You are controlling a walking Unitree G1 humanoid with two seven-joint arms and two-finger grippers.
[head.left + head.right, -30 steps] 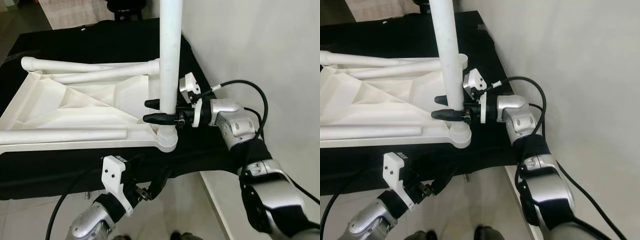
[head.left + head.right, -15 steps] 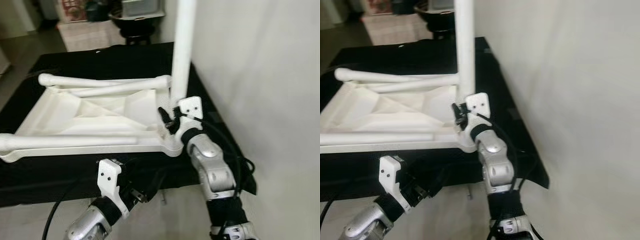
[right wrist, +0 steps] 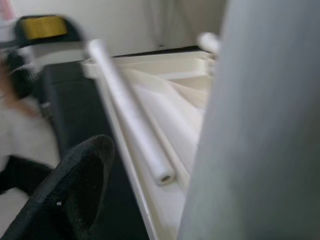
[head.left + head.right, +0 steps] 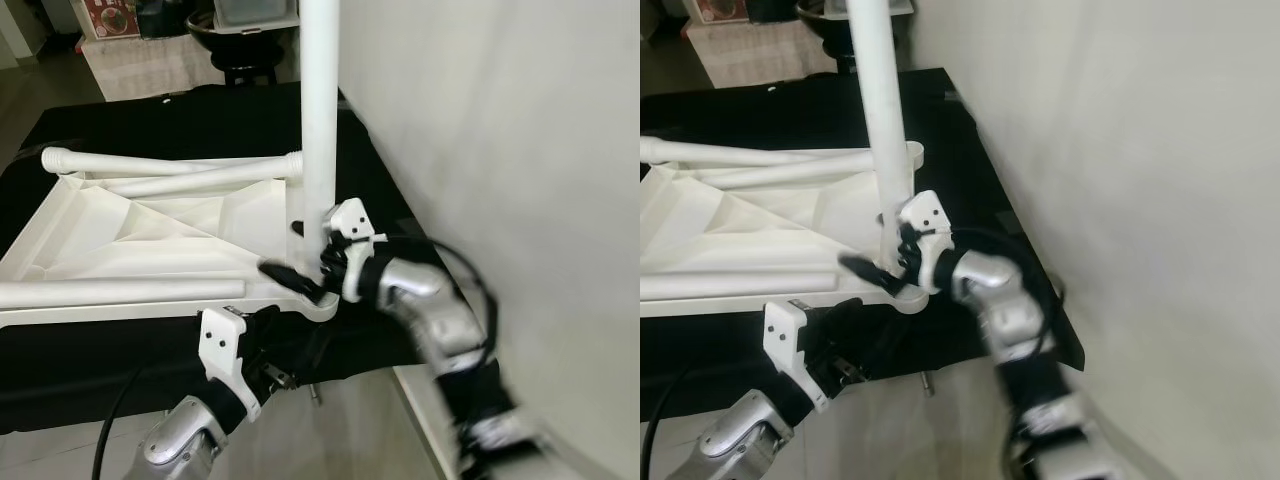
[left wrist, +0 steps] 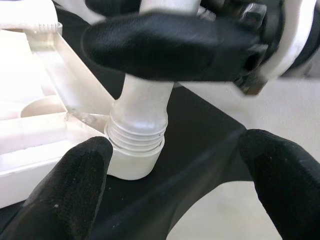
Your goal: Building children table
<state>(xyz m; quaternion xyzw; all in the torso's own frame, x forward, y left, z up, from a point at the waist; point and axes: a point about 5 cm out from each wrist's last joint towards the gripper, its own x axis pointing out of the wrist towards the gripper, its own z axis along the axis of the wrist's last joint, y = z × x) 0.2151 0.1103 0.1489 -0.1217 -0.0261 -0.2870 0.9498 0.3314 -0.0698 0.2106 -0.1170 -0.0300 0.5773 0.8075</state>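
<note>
The tabletop (image 4: pixel 150 240) is lying upside down on a black cloth (image 4: pixel 120 350), its ribbed underside facing up, and I am working at its near right corner. Closest to me, my left gripper (image 4: pixel 275 375) is hovering above the cloth's front edge, just in front of that corner. In its wrist view I am seeing its two black fingers (image 5: pixel 65 200) spread wide with nothing between them, aimed at the socket (image 5: pixel 135 160), where the threaded end of the leg (image 4: pixel 320 130) is sitting. The leg is standing upright from that corner and running out the top of the head views. My right gripper (image 4: pixel 300 255) is reaching in from the right, low on the leg just above the socket. One finger is showing in front of the leg and one behind it, so the jaws are lying around the leg; blur is hiding whether they are pressing on it, and I cannot tell if the grip is closed. The right arm (image 4: pixel 440 330) is smeared with motion blur. Farther in, one loose leg (image 4: pixel 110 292) is lying along the tabletop's near edge, and two more (image 4: pixel 170 165) are lying across the far side. Beyond the cloth, a dark stool (image 4: pixel 245 55) is standing on the floor, and a white wall (image 4: pixel 500 150) is running along the right
</note>
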